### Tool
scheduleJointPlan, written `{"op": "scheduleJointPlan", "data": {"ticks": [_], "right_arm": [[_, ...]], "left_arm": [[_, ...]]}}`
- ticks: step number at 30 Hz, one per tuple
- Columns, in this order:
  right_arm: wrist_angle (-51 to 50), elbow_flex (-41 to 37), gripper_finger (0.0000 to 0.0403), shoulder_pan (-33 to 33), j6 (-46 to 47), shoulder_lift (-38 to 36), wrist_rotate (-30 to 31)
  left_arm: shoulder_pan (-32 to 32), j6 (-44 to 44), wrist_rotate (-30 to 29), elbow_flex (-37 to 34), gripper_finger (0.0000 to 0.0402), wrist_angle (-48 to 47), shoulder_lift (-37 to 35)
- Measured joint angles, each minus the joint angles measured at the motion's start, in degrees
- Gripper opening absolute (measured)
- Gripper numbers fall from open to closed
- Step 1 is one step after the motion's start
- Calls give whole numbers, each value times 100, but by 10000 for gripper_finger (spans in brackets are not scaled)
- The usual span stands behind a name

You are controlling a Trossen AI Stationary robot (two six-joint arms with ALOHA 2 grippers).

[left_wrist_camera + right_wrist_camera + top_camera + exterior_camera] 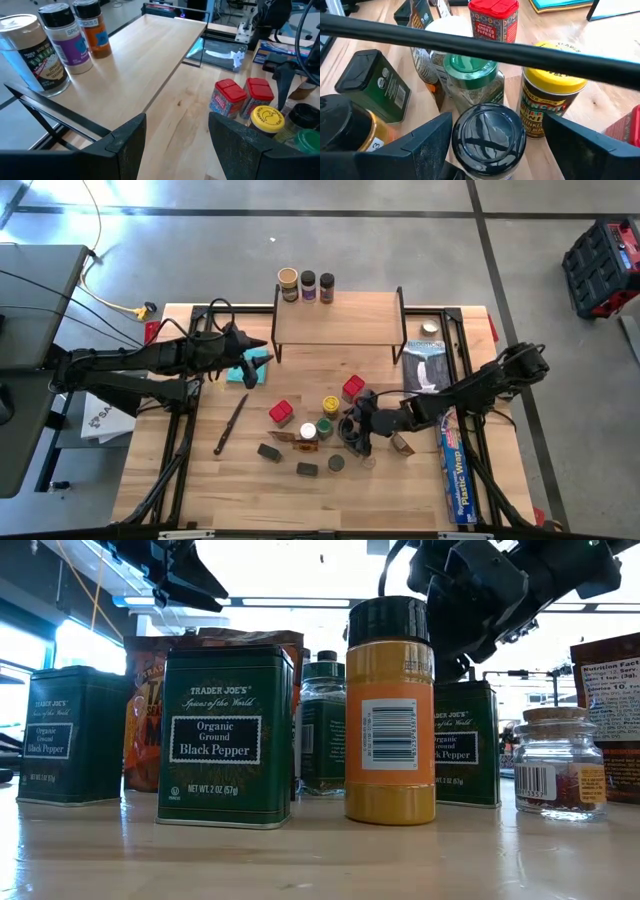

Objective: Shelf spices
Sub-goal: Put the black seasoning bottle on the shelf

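Midway through the job, the right gripper [355, 430] hangs with its fingers spread wide on either side of a black-lidded jar [487, 132] in the cluster of spices at the table's centre, not yet closed on it. Around that jar stand a green-lidded jar [472, 80], a yellow-lidded tin [552, 102] and a red paprika box [494, 19], all close enough to be knocked. Judging by its looks, the jar is light, rigid and smooth-sided, likely glass or hard plastic, so it may slip; the surest hold seems to be across the body just under the lid, squeezed gently. At the far edge, the shelf [337, 320] already carries three jars [57, 42] at its far left corner, with most of its wooden top bare. Off to the left, the left gripper [255, 352] waits near the shelf's left end, fingers partly open and holding nothing.
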Motion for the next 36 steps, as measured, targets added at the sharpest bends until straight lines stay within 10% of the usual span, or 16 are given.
{"op": "scheduleJointPlan", "data": {"ticks": [24, 36], "right_arm": [[-130, 145, 196, -113, 235, -353, -157], [-3666, 2633, 196, -1343, -997, -1116, -329]], "left_arm": [[0, 0, 9, 0, 209, -1, 1], [0, 102, 4, 0, 209, -2, 2]]}}
